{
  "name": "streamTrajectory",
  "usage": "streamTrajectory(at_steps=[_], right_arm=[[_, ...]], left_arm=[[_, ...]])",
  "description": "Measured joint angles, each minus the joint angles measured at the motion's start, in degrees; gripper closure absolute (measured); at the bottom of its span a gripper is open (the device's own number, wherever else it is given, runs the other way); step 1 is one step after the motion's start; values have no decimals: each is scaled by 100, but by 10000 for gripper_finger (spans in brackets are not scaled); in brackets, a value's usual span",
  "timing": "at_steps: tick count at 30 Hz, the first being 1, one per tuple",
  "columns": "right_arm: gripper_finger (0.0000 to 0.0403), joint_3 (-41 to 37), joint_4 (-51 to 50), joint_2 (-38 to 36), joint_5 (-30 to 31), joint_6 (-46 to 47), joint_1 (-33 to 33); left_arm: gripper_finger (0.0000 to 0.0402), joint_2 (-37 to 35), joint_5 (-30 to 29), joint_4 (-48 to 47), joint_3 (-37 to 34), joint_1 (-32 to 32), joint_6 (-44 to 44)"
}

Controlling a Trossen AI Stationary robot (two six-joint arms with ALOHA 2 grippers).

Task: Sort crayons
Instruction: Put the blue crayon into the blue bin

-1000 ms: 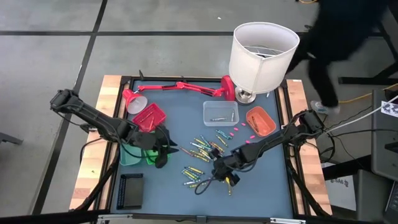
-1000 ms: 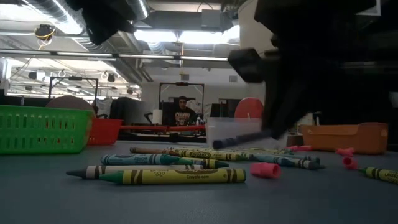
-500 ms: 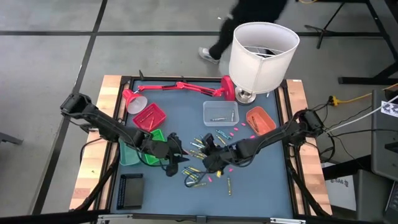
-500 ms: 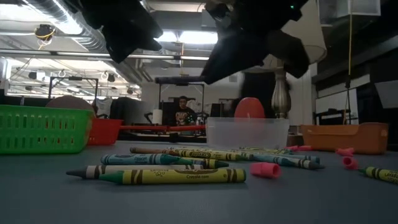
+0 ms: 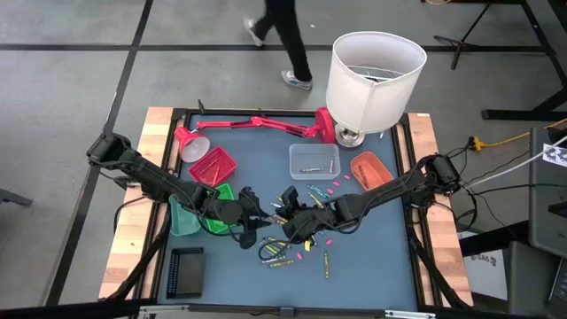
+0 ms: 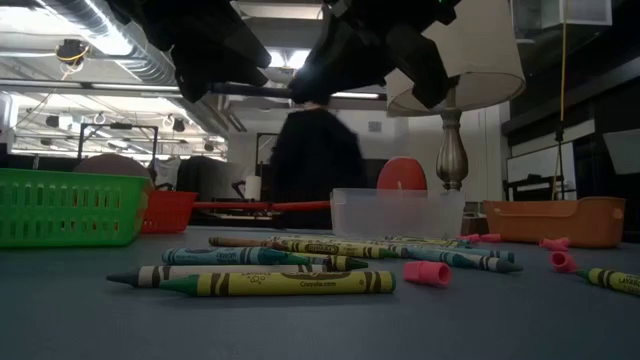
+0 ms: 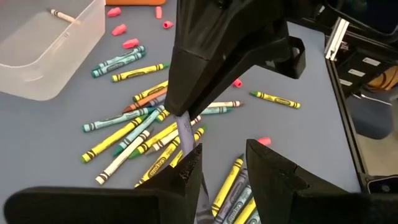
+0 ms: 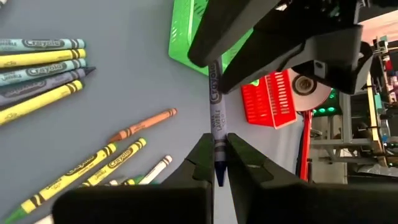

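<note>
The right gripper [image 8: 216,163], at the middle of the high view, is pinched shut on one end of a blue-violet crayon [image 8: 215,106], and the far end of that stick reaches between the spread fingers of the left gripper [image 7: 217,165], which are parted around it and, as far as I can judge, not yet clamped. The two arms meet nose to nose over the mat, which reads as a hand-over: the crayon is held end-on so the other jaws can take the free half. Below them, at centre and lower centre of the high view, the loose crayons [image 5: 282,256] lie scattered, mostly yellow with some green, blue and orange, among small pink bits [image 5: 337,184]. The green basket [image 5: 215,221] and red basket [image 5: 212,167] sit just left of the meeting point, the clear tub [image 5: 314,161] and orange tray [image 5: 372,172] upper right, beside the lamp [image 5: 373,73]. Open mat remains at lower right; the left side is crowded by baskets, so any carry that way needs height.
</note>
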Motion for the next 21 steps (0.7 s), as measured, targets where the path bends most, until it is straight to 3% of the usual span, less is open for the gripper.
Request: streamTrajectory(at_steps=[8,21], right_arm=[[382,0,233,0,0,2,2],[382,0,257,-4,0,13,4]], left_arm=[[298,0,2,-138,0,29,-9],[377,0,7,-249,0,88,-7]])
